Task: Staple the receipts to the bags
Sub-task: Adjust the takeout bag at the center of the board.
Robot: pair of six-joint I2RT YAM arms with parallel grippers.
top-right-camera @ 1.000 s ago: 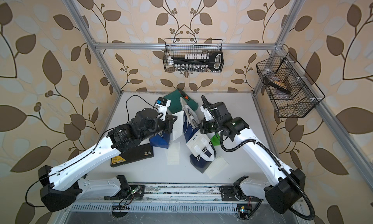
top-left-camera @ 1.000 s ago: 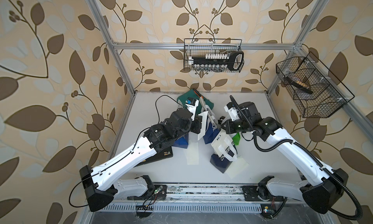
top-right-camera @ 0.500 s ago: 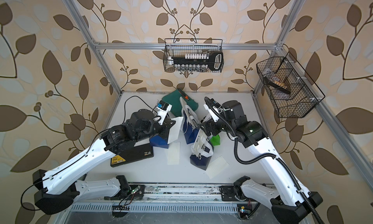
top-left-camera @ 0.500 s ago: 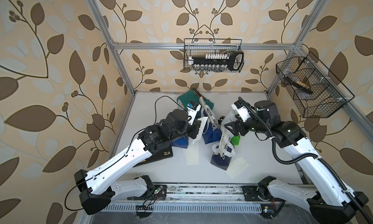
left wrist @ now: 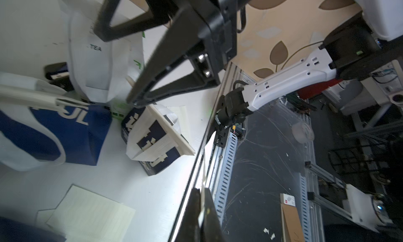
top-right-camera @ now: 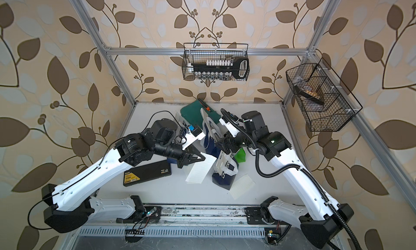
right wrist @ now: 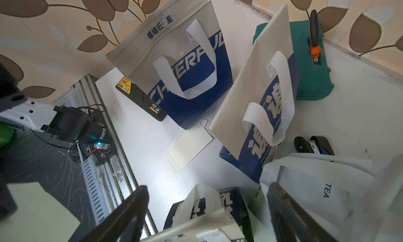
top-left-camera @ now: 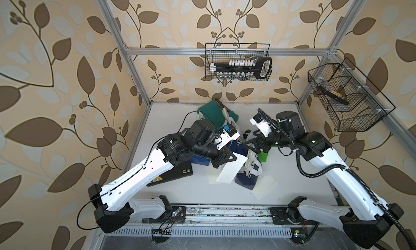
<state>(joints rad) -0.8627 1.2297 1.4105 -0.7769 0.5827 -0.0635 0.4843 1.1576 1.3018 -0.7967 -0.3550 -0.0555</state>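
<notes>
Both top views: thin cream paper receipt clenched in left fingers, hung lengthwise just beside navy-and-white paper carrier bag; right fingers released, spread above same bag.

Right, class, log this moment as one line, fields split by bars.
left gripper: shut on receipt | right gripper: open above front navy bag | loose receipt: flat on table

left claw pinching receipt, right claw over navy bag
</notes>
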